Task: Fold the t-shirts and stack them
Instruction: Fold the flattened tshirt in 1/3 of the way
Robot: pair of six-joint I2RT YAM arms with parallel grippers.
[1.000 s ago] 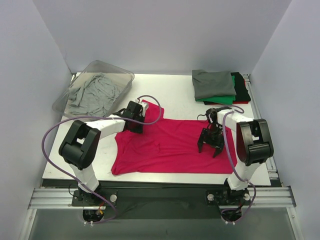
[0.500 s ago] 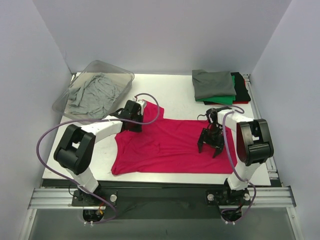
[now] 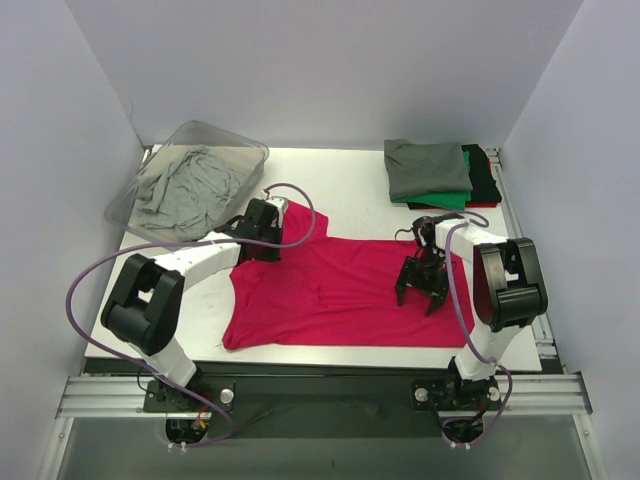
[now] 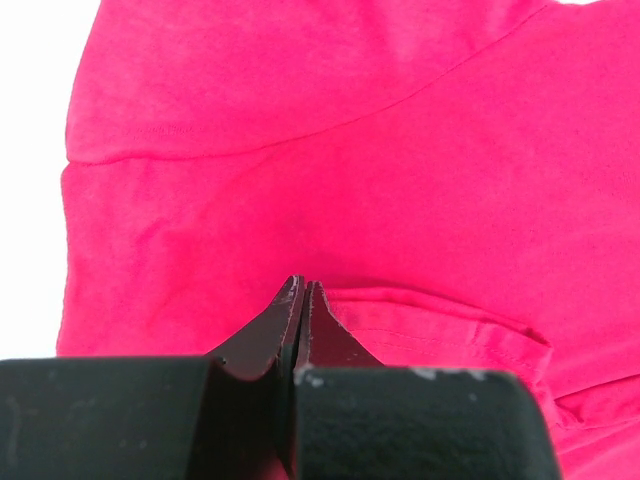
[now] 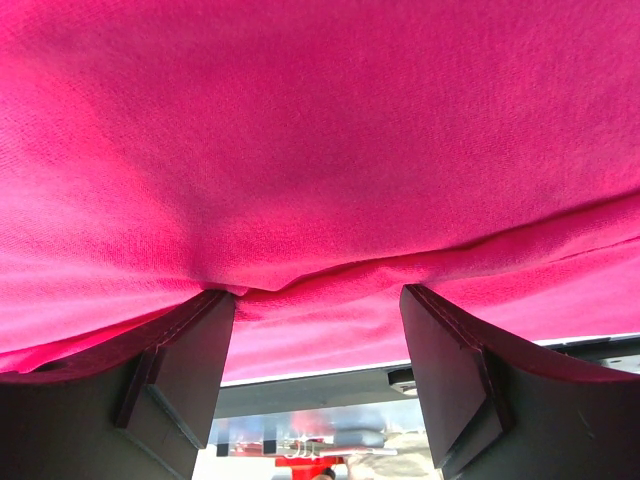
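Observation:
The magenta-red t-shirt [image 3: 340, 285] lies spread flat on the white table. My left gripper [image 3: 266, 238] is at its far-left sleeve. In the left wrist view the left gripper [image 4: 301, 287] has its jaws pressed together, above the cloth by a raised hem fold [image 4: 430, 325]. My right gripper [image 3: 420, 292] is open and stands low over the shirt's right part. In the right wrist view the right gripper [image 5: 316, 300] has its fingers [image 5: 190, 345] wide apart with the red cloth [image 5: 320, 150] between and beyond them. A folded stack [image 3: 428, 168] sits at the back right, dark grey on top.
The stack also shows green [image 3: 445, 199], black [image 3: 486, 178] and a red edge [image 3: 480, 205]. A clear plastic bin [image 3: 236, 148] at the back left holds a crumpled light grey shirt [image 3: 185, 188]. Grey walls surround the table; its near edge [image 3: 300, 352] lies before the shirt.
My left gripper has shifted slightly toward the back left at the sleeve, and its arm has swung left. The right arm has not moved.

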